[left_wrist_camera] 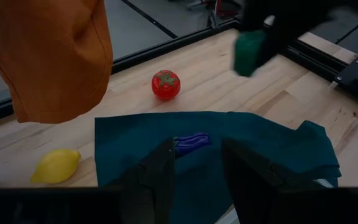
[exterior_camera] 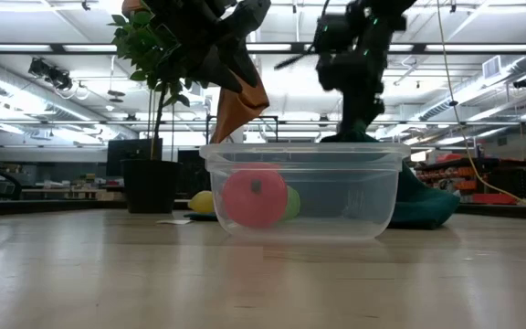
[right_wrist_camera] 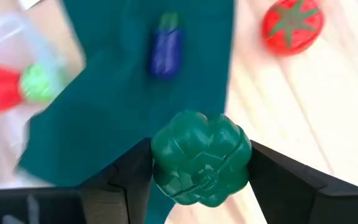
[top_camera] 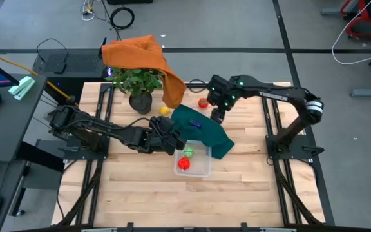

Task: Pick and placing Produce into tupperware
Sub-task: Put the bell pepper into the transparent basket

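My right gripper (right_wrist_camera: 201, 163) is shut on a green toy pepper (right_wrist_camera: 201, 158), above the far edge of a teal cloth (top_camera: 205, 132). A dark blue eggplant (left_wrist_camera: 191, 142) lies on that cloth. My left gripper (left_wrist_camera: 194, 168) hovers partly open, high up by the cloth's left edge, well short of the eggplant. The clear tupperware (top_camera: 194, 161) stands on the table near the cloth and holds a red piece (exterior_camera: 254, 196) and a green piece (exterior_camera: 289, 203). A red tomato (top_camera: 203, 102) and a yellow lemon (top_camera: 165, 110) lie on the bare wood. My right gripper pinches the green pepper's opposite sides (right_wrist_camera: 160, 158) between its two fingers, coming from above and pointing down. The pepper (left_wrist_camera: 248, 53) is lifted clear of the table and cloth.
A potted plant (top_camera: 137, 84) stands at the far side, with an orange cloth (top_camera: 143, 55) draped beside it and hanging down. The teal cloth bunches up toward the right (exterior_camera: 427, 206). Bare wooden table (top_camera: 147, 193) stretches along the near side.
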{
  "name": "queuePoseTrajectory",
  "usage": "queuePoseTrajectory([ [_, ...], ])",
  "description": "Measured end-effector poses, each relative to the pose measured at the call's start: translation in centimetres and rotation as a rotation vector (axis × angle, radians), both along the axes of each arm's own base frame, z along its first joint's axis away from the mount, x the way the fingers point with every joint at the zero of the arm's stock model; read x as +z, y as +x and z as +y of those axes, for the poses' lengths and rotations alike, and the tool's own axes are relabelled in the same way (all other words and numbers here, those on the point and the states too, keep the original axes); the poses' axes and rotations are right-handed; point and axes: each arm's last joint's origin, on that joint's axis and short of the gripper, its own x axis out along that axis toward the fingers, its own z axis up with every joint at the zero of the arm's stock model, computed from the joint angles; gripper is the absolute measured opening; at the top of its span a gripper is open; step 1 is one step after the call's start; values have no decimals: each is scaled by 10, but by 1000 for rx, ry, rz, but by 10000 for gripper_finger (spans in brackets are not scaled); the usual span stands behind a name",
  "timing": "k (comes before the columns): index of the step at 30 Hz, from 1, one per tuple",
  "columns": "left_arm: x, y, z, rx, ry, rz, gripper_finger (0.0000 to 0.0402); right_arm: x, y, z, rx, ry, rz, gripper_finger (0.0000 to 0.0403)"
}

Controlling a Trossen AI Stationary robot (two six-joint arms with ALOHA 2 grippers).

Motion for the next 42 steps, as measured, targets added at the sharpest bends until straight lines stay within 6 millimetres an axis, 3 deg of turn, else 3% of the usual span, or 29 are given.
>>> queuePoseTrajectory([
  [8,-1,0,-2,-25,-19,9,143,25,-13,52,154,4,1,203],
  [20,-7,-11,-31,-89,-68,51,143,23,-1,128,452,45,-19,202],
  [35,-12,-37,-84,-193,-124,68,135,-10,46,173,433,153,-99,201],
  [42,-13,-45,-99,-242,-123,77,138,-14,66,186,443,157,-144,201],
])
